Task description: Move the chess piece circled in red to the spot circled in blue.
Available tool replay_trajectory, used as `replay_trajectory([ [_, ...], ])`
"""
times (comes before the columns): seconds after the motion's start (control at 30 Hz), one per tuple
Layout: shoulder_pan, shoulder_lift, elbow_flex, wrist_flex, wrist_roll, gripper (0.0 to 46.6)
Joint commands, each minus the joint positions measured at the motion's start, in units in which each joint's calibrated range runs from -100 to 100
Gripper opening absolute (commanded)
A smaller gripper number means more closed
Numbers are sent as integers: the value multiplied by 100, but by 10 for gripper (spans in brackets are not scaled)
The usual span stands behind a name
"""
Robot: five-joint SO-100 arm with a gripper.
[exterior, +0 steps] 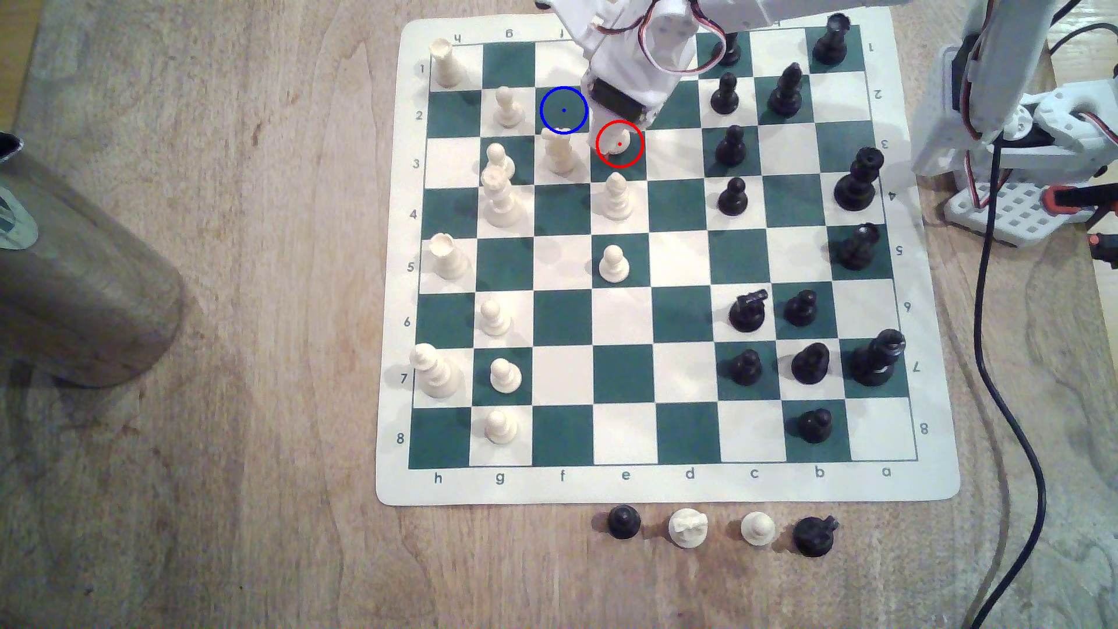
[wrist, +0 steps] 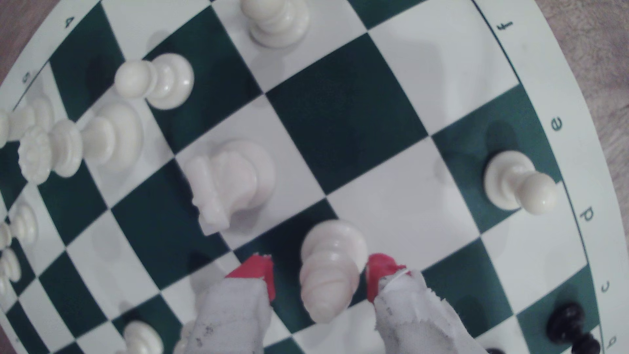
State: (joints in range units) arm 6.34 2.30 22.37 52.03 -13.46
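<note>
While my jaws straddle the chess piece (wrist: 328,272) with gaps either side — open, not gripping — it stands on its red-ringed green square, the spot (exterior: 563,110) at ten o'clock. Light, hard, slick plastic; I'd pinch the slim body.

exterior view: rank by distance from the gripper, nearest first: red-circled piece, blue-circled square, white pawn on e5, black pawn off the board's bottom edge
1. The chess piece, under the gripper, between its tips.
2. The spot, one square diagonally toward the exterior view's upper left.
3. White pawn on e5, two rows below.
4. Black pawn off the board, beyond the bottom edge.
</note>
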Motion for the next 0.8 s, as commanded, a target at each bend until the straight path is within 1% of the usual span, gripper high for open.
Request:
replay_trajectory([
  [0.0,19,-247,-351,-60,10,131],
  [0.07,3,-247,-351,-60,10,106],
  [0.1,3,-247,-351,-60,10,68],
  [0.13,3,-247,-360,-60,-10,2],
  [0.43,-20,-468,-405,-3,-49,2],
  [0.5,-83,-782,-514,169,-103,2],
  [0.6,-184,-1147,-677,366,-122,2],
  [0.77,-192,-1283,-1058,530,-147,3],
])
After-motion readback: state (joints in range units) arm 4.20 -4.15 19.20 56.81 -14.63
